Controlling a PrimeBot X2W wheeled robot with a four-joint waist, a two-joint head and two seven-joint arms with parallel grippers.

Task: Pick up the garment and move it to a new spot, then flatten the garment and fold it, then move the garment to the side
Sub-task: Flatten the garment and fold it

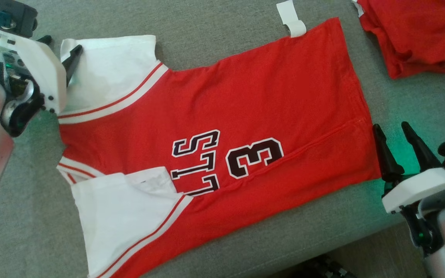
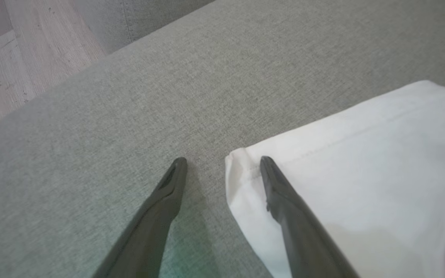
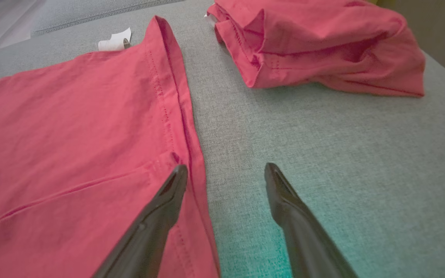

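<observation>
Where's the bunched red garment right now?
Head view, top right corner: the bunched red garment lies on the grey cushion, apart from the jersey and beyond the right hand.

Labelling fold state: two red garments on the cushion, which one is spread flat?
The red jersey with white sleeves and black lettering, spread across the grey cushion. The plain red garment at far right is a folded bundle.

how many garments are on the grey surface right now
2. A red and white jersey lies spread flat across the middle of the grey surface. A bundled red garment sits apart from it at the far right. The bundle may hide more than one piece.
</observation>
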